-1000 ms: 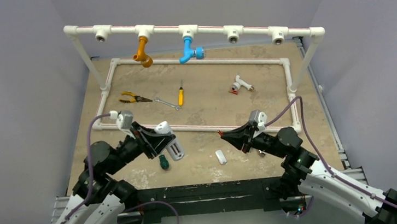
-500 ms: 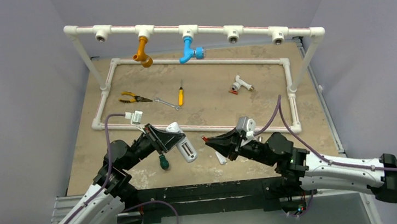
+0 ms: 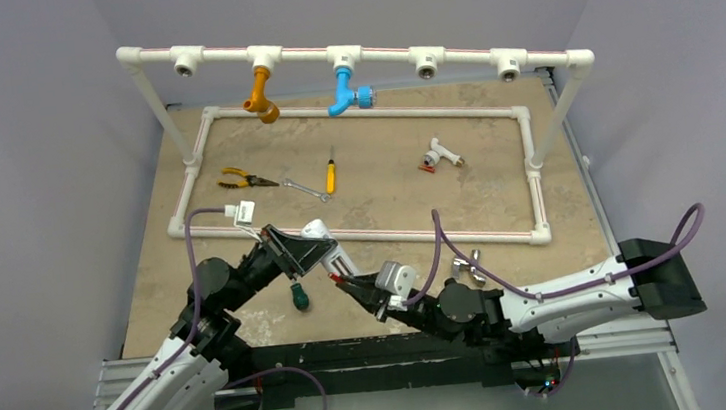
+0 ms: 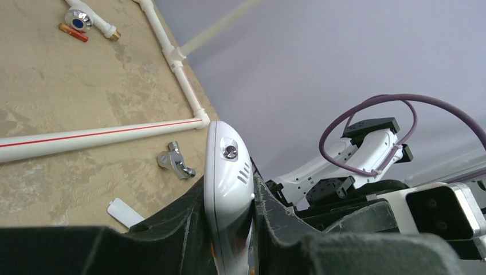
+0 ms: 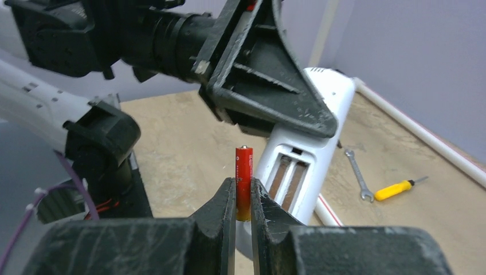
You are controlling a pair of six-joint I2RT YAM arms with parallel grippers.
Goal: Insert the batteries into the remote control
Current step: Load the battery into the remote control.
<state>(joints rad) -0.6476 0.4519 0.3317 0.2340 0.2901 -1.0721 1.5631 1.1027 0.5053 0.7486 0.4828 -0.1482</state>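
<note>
My left gripper (image 3: pixel 316 257) is shut on the white remote control (image 3: pixel 336 256) and holds it off the table at front centre. In the left wrist view the remote (image 4: pixel 226 163) stands clamped between both fingers. Its back faces the right wrist camera, where the open compartment (image 5: pixel 289 175) shows two bare slots. My right gripper (image 5: pixel 243 192) is shut on one red-orange battery (image 5: pixel 243 169), upright, just in front of that compartment and apart from it. From above, the right gripper (image 3: pixel 343 285) sits just below the remote. A white tap with a red handle lies (image 3: pixel 447 154) far back.
A white battery cover (image 4: pixel 123 212) and a metal fitting (image 4: pixel 175 162) lie on the table near the front. A green screwdriver handle (image 3: pixel 298 296), pliers (image 3: pixel 241 181), wrench (image 3: pixel 305 188) and yellow screwdriver (image 3: pixel 331 175) lie left. A white pipe frame (image 3: pixel 372 234) encloses the back.
My right arm has swung far left across the front with the battery, ending close under the remote. The left gripper lowered and shifted the remote slightly right.
</note>
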